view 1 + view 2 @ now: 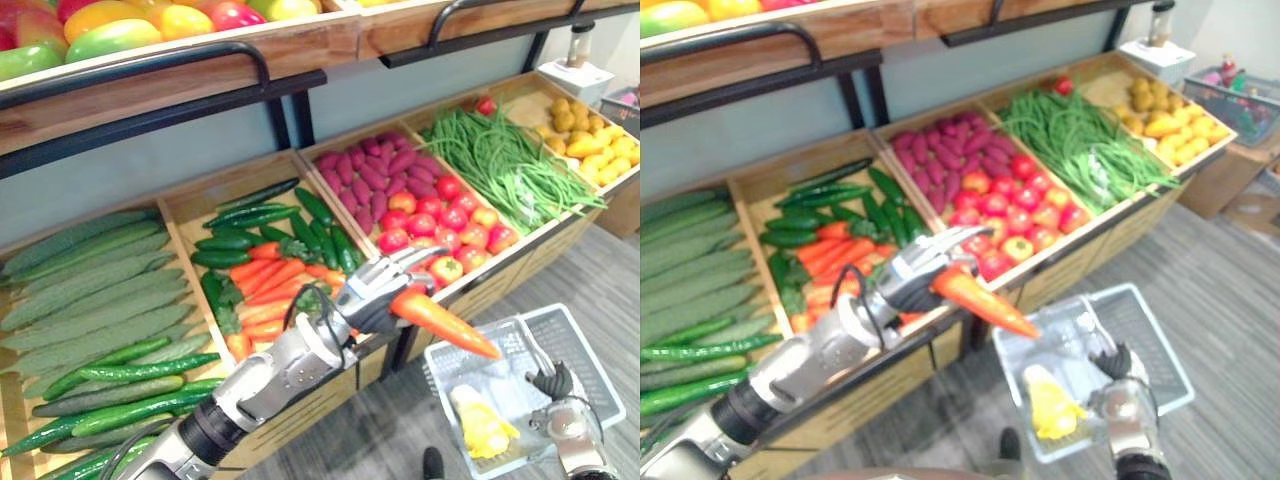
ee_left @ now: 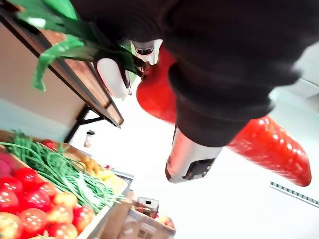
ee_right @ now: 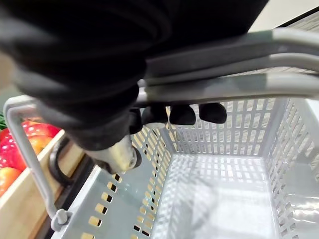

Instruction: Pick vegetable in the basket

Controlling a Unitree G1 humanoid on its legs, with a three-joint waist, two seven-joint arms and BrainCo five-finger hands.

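My left hand (image 1: pixel 372 292) clamps the carrot (image 1: pixel 442 322), axis slanted, tip down toward the basket (image 1: pixel 592 345); wrist view adds my right hand (image 3: pixel 89 74), fingers curled round its handle (image 3: pixel 259 45).

Wood racks (image 1: pixel 310 42) w/ grey floor (image 1: pixel 600 280)

Wooden produce stand (image 1: pixel 300 408) spans 9 to 2 o'clock: long green cucumbers (image 1: pixel 90 290) at 9, heaped orange carrots (image 1: pixel 268 283) beside them, round red tomatoes (image 1: pixel 440 215) at 1, purple sweet potatoes (image 1: pixel 365 175) behind those, green string beans (image 1: pixel 510 165) at 2. Left robot hand (image 1: pixel 375 290), dead centre, grips an orange tapered carrot (image 1: pixel 440 322) pointing to 4 o'clock, tip above the grey plastic mesh basket (image 1: pixel 585 330) at 5; right robot hand (image 1: pixel 553 383) clasps its handle (image 3: pixel 239 50).
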